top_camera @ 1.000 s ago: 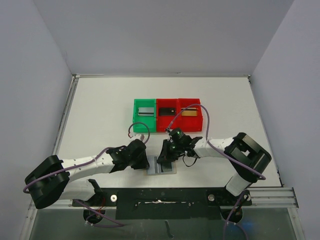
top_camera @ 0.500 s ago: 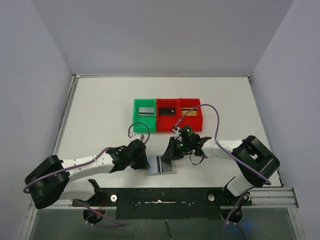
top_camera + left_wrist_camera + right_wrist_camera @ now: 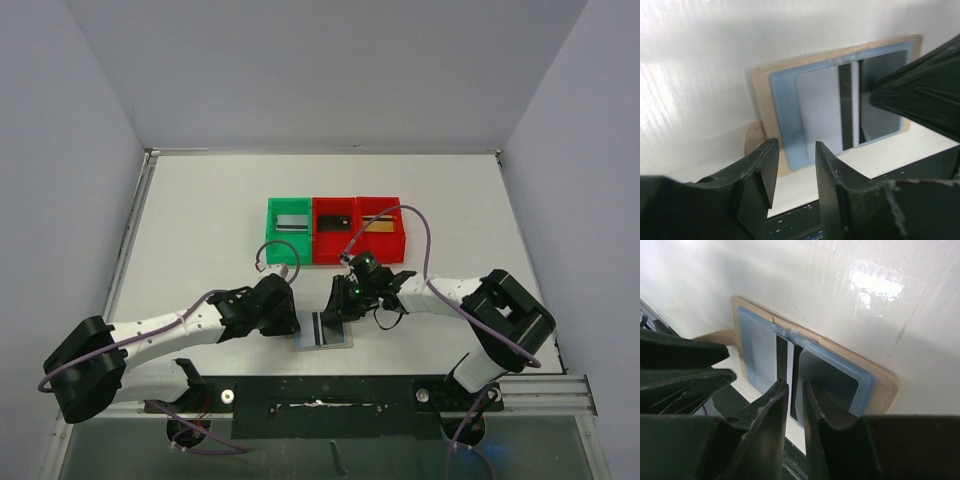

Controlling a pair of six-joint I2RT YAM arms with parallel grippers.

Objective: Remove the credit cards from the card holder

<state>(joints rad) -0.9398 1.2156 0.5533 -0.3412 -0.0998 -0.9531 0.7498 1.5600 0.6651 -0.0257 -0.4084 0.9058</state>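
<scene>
The tan, blue-lined folding card holder point(image 3: 328, 335) lies open near the white worktop's point(image 3: 200, 220) front edge, the left claw point(image 3: 796, 147) at its left rim and the right claw point(image 3: 795, 386) over its middle, both with jaws slightly parted and empty, so the step in hand looks like pinching a dark-striped card point(image 3: 820, 105) out of a pocket.

Tan card holder point(image 3: 761, 100) with light-blue pockets point(image 3: 785, 125); one green bin point(image 3: 270, 230), two red bins point(image 3: 330, 256).

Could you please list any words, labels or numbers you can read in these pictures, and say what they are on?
None: the card holder shows no print up close, and the cards in the bins are too small to read.
</scene>
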